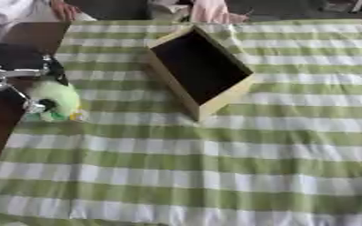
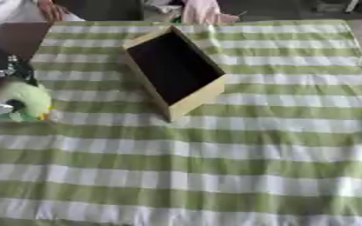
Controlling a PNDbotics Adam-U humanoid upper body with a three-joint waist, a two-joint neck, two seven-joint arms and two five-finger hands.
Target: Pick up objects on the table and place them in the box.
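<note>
Green-and-white striped cloth (image 1: 215, 176) spread near, pale green plush toy (image 1: 57, 99) seen at the left edge, soft and rounded, left hand (image 1: 37, 90) curled round it, fingers partly blurred, tan box (image 1: 203, 70) dark inside, set farther back.

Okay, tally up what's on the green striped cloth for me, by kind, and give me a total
Boxes: 1, the wooden box, dark inside, nothing visible in it.
Soft toys: 0, a light green plush toy is held up at the cloth's left edge, with the left hand curled on it.
Total: 1.
</note>
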